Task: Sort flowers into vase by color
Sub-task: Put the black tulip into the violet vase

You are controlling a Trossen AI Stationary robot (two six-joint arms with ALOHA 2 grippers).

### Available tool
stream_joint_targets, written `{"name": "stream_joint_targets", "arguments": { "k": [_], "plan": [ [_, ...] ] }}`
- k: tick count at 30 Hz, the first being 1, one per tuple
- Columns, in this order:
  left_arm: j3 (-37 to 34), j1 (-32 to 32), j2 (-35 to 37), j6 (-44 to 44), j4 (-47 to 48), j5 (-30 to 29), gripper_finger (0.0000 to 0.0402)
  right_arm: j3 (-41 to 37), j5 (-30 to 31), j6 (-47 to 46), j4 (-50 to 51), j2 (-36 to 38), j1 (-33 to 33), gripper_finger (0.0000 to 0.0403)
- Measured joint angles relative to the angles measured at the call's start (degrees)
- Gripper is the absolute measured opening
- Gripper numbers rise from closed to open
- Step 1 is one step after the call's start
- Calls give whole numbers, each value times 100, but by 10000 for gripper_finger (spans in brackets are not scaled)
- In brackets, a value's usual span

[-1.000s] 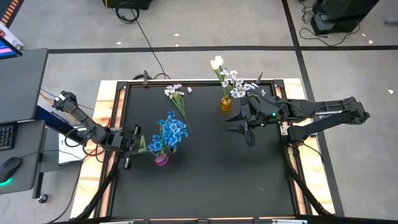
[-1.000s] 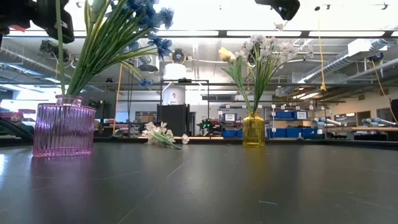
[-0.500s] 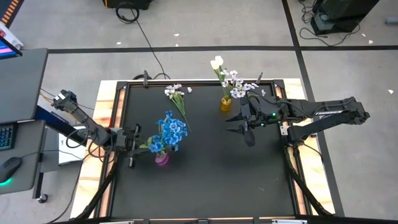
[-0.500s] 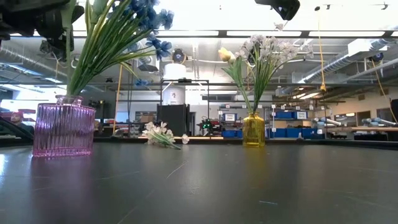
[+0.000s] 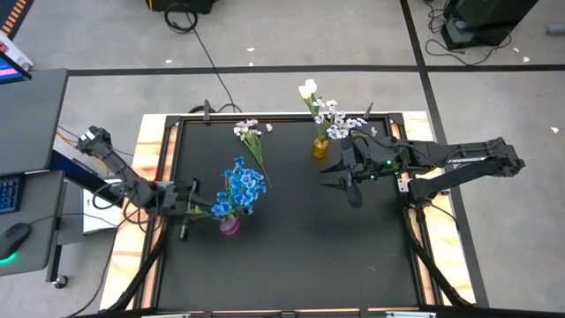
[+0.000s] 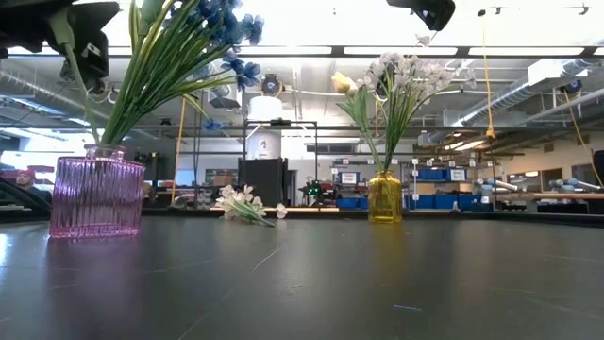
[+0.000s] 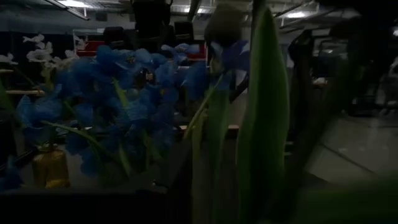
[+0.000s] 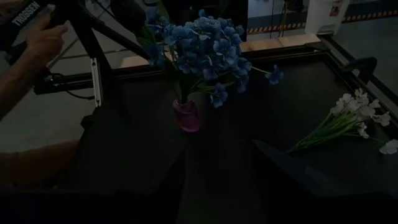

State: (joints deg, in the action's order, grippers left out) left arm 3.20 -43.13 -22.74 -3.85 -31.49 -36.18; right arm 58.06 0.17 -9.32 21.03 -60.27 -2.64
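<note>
A pink vase [image 5: 229, 226] [image 6: 97, 196] at the table's left holds blue flowers [image 5: 244, 185] [image 8: 208, 43]. My left gripper [image 5: 188, 212] [image 6: 85, 42] stands just left of it, level with the blossoms, shut on one more blue flower [image 5: 218, 209]. A yellow vase [image 5: 320, 147] [image 6: 384, 196] at the far right holds white flowers [image 5: 328, 113]. A white spray [image 5: 250, 132] [image 6: 247, 206] [image 8: 348, 121] lies flat on the table at the far side. My right gripper [image 5: 338, 177] [image 8: 236, 186] hangs open above the table's middle right, nothing between its fingers. My left gripper holds the blue flower by its green stem and leaves [image 6: 68, 38], coming at it about level from the table's left, across the stem. The leaves [image 7: 264, 124] stand upright close before the wrist camera and hide the fingers. The stem runs down toward the pink vase's mouth [image 6: 94, 146].
The black table top [image 5: 291, 256] has a raised wooden frame [image 5: 150, 168] around it. A desk with a keyboard and mouse [image 5: 18, 177] stands beyond the left edge. Bare table lies near the front edge and between the two vases.
My left gripper has rolled a little where it stands. The held stem, upright a second ago, now leans with its upper part toward the table's left, while its lower end stays at the pink vase's mouth.
</note>
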Motion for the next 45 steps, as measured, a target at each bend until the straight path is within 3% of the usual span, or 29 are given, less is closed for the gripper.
{"name": "stream_joint_targets", "arguments": {
  "k": [12,23,30,35,38,41,45],
  "plan": [
    [0,-295,779,-25,-94,34,158,0,-1,0,0,0,0,190],
    [2,-313,1391,-7,-130,1479,195,0,0,1,-1,0,0,190],
    [11,-311,1386,255,601,522,236,0,-1,0,1,0,1,190],
    [11,-313,1390,392,689,487,268,0,-1,0,1,0,1,190],
    [11,-313,1392,847,1205,482,282,0,0,0,1,0,1,190],
    [9,-304,1386,1409,1721,483,288,0,1,0,1,0,1,190],
    [7,-302,1413,1614,1714,738,289,0,-1,0,1,0,0,190]
  ]
}}
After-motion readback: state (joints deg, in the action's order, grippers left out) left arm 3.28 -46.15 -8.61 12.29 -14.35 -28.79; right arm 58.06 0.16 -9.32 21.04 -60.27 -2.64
